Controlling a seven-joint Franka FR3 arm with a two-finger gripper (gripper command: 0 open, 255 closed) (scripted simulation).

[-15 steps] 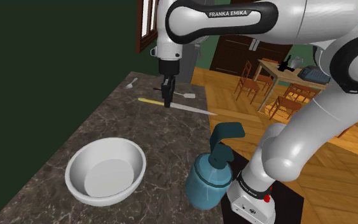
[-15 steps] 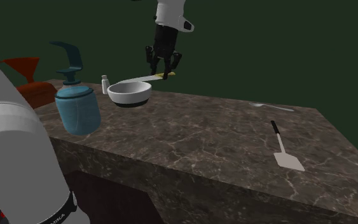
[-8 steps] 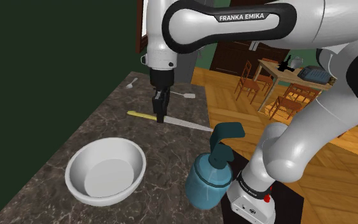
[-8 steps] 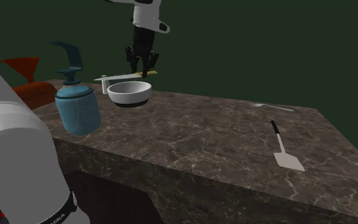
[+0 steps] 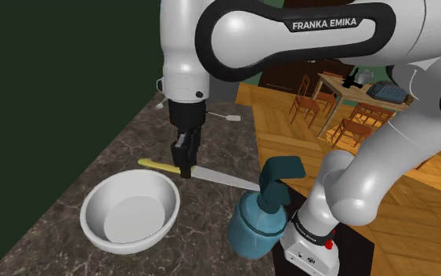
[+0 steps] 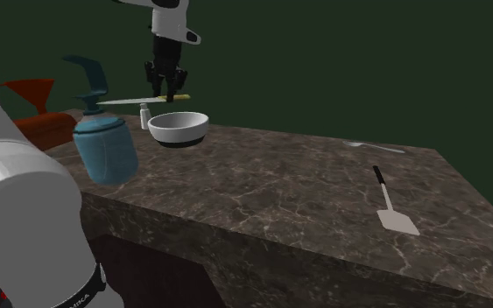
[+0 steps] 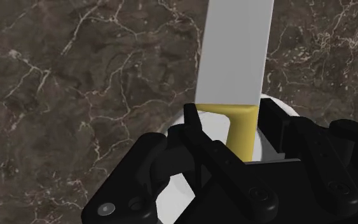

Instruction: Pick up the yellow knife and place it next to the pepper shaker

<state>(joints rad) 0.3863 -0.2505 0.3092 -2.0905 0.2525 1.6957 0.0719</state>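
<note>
My gripper is shut on the knife and holds it level above the dark marble counter. The knife's yellow handle sticks out on one side and its grey blade reaches toward the blue bottle. In the second exterior view the gripper hangs with the knife seemingly just above the small white pepper shaker, behind the white bowl. In the wrist view the fingers clasp the knife where blade meets handle, and a white round shape lies beneath them.
A blue pump bottle stands near the counter's edge by the stand. A white spatula and a spoon lie at the counter's far end; the spatula lies behind the arm. Chairs and a table stand on the wooden floor beyond.
The gripper has carried the knife along the counter toward the bowl and blue bottle, leftward in the second exterior view, and now hangs near the white bowl.
</note>
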